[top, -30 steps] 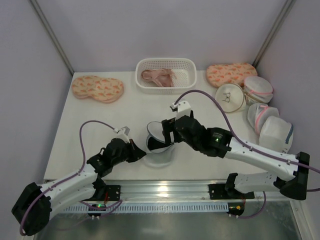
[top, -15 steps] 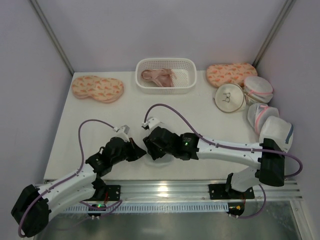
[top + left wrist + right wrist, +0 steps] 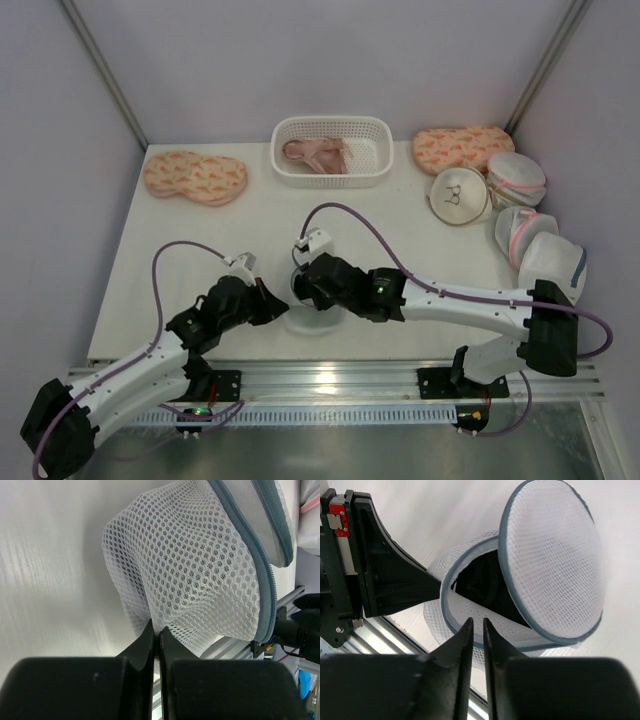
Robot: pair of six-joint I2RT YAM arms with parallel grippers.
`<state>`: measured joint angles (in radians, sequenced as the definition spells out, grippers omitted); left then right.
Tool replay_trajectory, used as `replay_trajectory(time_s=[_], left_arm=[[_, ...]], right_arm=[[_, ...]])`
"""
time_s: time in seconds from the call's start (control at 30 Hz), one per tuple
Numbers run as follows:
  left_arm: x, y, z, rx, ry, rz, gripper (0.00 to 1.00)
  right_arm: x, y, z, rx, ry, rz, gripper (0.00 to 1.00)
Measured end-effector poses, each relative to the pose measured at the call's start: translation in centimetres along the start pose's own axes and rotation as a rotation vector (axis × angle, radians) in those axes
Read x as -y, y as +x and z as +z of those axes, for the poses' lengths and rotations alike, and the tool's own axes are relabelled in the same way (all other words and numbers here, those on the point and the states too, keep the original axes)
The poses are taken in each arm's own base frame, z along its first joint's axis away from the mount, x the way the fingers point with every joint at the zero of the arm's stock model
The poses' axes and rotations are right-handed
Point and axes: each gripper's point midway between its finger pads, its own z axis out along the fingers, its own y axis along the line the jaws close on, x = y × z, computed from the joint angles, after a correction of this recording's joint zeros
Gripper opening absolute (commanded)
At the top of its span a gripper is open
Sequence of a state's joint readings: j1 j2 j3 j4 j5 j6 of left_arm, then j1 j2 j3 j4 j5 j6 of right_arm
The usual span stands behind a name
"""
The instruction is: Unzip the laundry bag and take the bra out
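Only your right wrist view shows the bra (image 3: 480, 586) inside the open laundry bag (image 3: 555, 565). Your left gripper (image 3: 156, 632) pinches its mesh. The right gripper (image 3: 476, 625) has swung over it, fingers nearly together; I can't tell if it grips.

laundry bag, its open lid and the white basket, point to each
laundry bag (image 3: 200, 570): left wrist view, on its mesh side wall
lid (image 3: 555, 565): right wrist view, middle of the open mesh flap
white basket (image 3: 330, 178): top external view, on its near wall
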<state>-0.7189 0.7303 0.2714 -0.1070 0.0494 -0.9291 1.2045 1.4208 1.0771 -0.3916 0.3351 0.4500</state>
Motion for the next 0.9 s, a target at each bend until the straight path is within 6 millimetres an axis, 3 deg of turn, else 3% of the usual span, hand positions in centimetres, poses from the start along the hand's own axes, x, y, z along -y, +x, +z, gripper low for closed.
replay_trajectory(time_s=[0.07, 0.2, 0.43, 0.47, 0.5, 0.57, 0.63, 0.7, 0.9], left_arm=[[-0.2, 0.0, -0.1, -0.003, -0.010, 0.003, 0.00], [-0.1, 0.0, -0.3, -0.003, -0.011, 0.006, 0.00], [1.1, -1.0, -0.7, 0.018, 0.016, 0.016, 0.00], [1.2, -1.1, -0.8, 0.021, 0.019, 0.017, 0.00], [1.3, -1.1, -0.8, 0.022, 0.021, 0.017, 0.00], [1.3, -1.2, -0.8, 0.024, 0.022, 0.018, 0.00], [1.3, -1.2, -0.9, 0.023, 0.022, 0.018, 0.00], [1.3, -1.1, -0.9, 0.022, 0.019, 0.019, 0.00], [0.5, -0.8, -1.0, 0.012, -0.014, 0.020, 0.00]], right_arm=[[0.5, -0.4, -0.8, 0.026, 0.000, 0.014, 0.04], [0.6, -1.4, -0.8, 0.055, 0.000, 0.038, 0.04], [-0.2, 1.1, 2.3, -0.033, -0.008, 0.031, 0.04], [-0.3, 1.4, 2.6, -0.043, -0.011, 0.031, 0.08], [-0.4, 1.8, 3.0, -0.054, -0.013, 0.032, 0.22], [-0.4, 2.5, 3.7, -0.076, 0.000, 0.045, 0.71], [0.1, 3.0, 4.3, -0.105, 0.041, 0.037, 0.87], [0.7, 3.4, 4.9, -0.130, 0.091, 0.029, 0.95], [1.6, 4.1, 6.3, -0.170, 0.164, 0.024, 0.95]])
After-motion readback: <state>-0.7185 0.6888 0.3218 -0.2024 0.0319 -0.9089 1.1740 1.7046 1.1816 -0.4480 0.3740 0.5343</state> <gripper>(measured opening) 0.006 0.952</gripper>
